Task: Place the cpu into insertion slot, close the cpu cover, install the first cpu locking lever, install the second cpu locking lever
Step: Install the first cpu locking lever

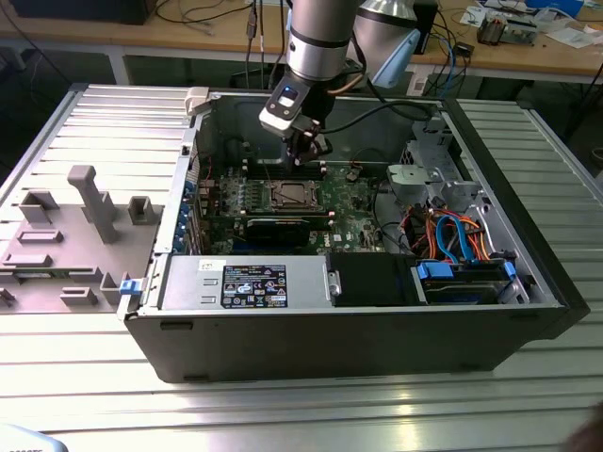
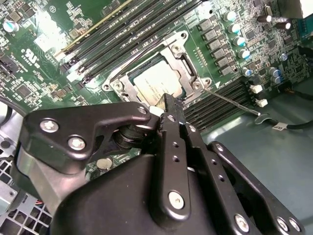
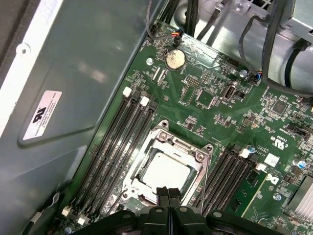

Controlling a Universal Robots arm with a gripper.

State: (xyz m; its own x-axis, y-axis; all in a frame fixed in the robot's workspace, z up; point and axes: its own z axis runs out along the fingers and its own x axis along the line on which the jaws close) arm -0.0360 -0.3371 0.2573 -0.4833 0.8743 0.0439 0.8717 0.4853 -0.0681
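We find the cpu [image 3: 166, 172] lying flat in the insertion slot [image 2: 187, 66], its pale metal top showing through the cut-out of the cpu cover [image 3: 182, 147], which looks to be folded down over it; the gripper [image 3: 168, 193] hangs just above the socket's edge with its fingertips pressed together and nothing between them; taking the exterior view as a dial centred on the socket, the gripper sits at twelve o'clock, close over it; in the second wrist view a thin wire locking lever [image 2: 230, 100] juts out from a socket corner to a hooked end, and we judge it unlatched; we judge the chip light, stiff and fragile underneath, best left alone now that it is seated; the cover should be thin, stiff sheet metal that pivots on its hinge; the lever we take for springy, slim and slippery, best caught at its hooked end; for room, the memory slots [image 3: 124, 147] flank the socket closely on two sides; on the exterior dial a long dark card [image 1: 278, 226] lies near at six o'clock, a tangle of cables [image 1: 452, 231] well apart at three o'clock, and the wall of the computer case [image 1: 193, 179] at nine o'clock; the open way is straight up.
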